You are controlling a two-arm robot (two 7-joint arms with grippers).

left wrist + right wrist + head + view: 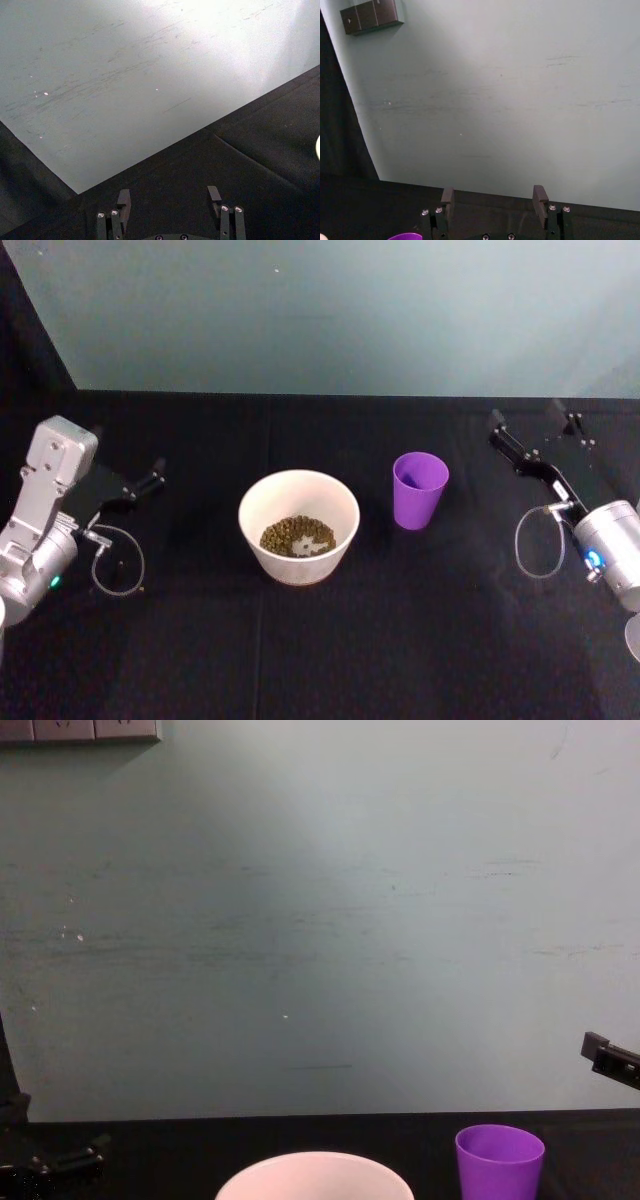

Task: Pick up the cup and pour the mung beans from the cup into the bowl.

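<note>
The bowl (pixel 298 526) sits nearest the robot at the middle of the table (pixel 400 640), well to the right of the left gripper (pixel 150 480) and holding a small heap of mung beans (pixel 296 536). Just beyond it, inward of the right gripper (pixel 535 435) and nearer the robot than its fingertips, stands the cup (pixel 420 490), upright and apart from the bowl. The left gripper rests and the right one hovers out at the table's sides with jaws spread wide and nothing between them; the left arm looks parked.

The pour looks done, judging by the beans in the bowl and the cup set down. If the cup is to be taken again, the risk is a finger clipping its rim on approach: a light, tapered tumbler would tip toward the bowl, spilling any beans left.

The cup's inside is too dark to tell whether beans remain. The chest view cuts off both the bowl's and the cup's lower parts.
</note>
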